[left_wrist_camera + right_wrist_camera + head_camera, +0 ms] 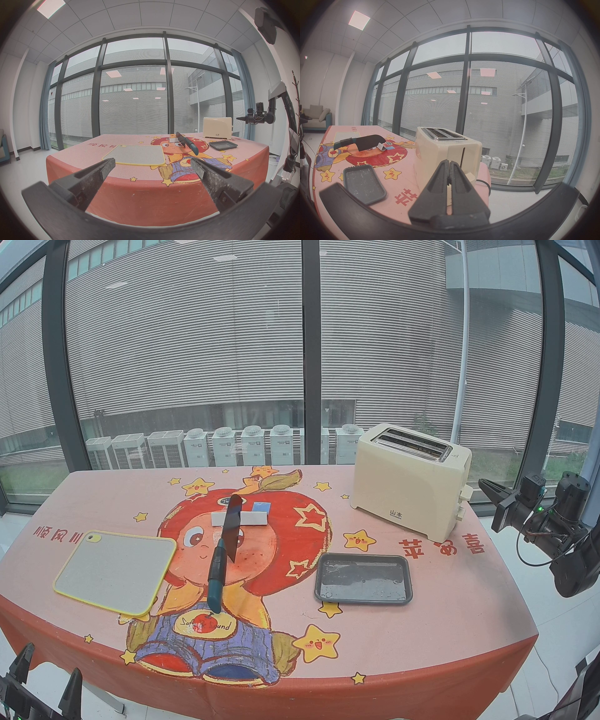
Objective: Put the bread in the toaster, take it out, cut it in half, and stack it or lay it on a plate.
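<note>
I see my left tool released low at 7 o'clock off the surface, right tool clenched empty at 3 o'clock by the boxy cream toaster.

Cream toaster, dark grey plate

Soft grey daylight comes in through the big windows at 12 o'clock. The counter is bright, with only faint shadows. The dark tray shines a little. In both wrist views the window bars bend round, the corners go black, and a ceiling lamp glows at 11 o'clock.
</note>
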Tool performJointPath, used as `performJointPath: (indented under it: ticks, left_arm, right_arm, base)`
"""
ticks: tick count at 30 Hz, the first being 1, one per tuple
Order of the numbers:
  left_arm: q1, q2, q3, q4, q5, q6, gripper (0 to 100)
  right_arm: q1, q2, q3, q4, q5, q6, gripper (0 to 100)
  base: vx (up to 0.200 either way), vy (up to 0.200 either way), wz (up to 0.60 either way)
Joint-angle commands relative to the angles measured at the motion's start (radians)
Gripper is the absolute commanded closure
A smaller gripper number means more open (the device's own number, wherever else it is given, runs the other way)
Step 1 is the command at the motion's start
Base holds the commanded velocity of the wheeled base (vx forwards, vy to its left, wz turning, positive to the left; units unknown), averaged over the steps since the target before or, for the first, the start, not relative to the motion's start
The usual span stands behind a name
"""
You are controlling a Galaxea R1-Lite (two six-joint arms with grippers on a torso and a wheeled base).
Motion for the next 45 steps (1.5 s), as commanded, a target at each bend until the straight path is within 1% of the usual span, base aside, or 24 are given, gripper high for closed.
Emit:
performJointPath:
  ticks: [1, 9, 15, 23, 36, 45]
  left_arm:
    - [0.000, 0.002, 0.018, -0.001, 0.000, 0.000, 0]
    - [0.000, 0.002, 0.018, -0.001, 0.000, 0.000, 0]
    - [0.000, 0.002, 0.018, -0.001, 0.000, 0.000, 0]
    - [0.000, 0.002, 0.018, 0.001, 0.000, 0.000, 0]
    - [0.000, 0.002, 0.018, -0.001, 0.000, 0.000, 0]
    - [0.000, 0.002, 0.018, -0.001, 0.000, 0.000, 0]
  right_arm:
    - [-0.001, 0.004, -0.001, 0.000, 0.000, 0.000, 100]
    - [-0.003, 0.017, 0.008, 0.001, 0.000, 0.000, 100]
    - [-0.009, 0.067, 0.010, 0.000, 0.000, -0.003, 100]
    - [-0.008, 0.069, 0.037, 0.014, 0.000, -0.008, 100]
    - [-0.009, 0.122, 0.029, 0.004, 0.000, -0.008, 100]
    - [-0.011, 0.178, -0.003, -0.002, 0.000, -0.006, 100]
  base:
    - [0.000, 0.000, 0.00]
    - [0.000, 0.000, 0.00]
    - [0.000, 0.000, 0.00]
    - [0.000, 0.000, 0.00]
    - [0.000, 0.000, 0.00]
    - [0.000, 0.000, 0.00]
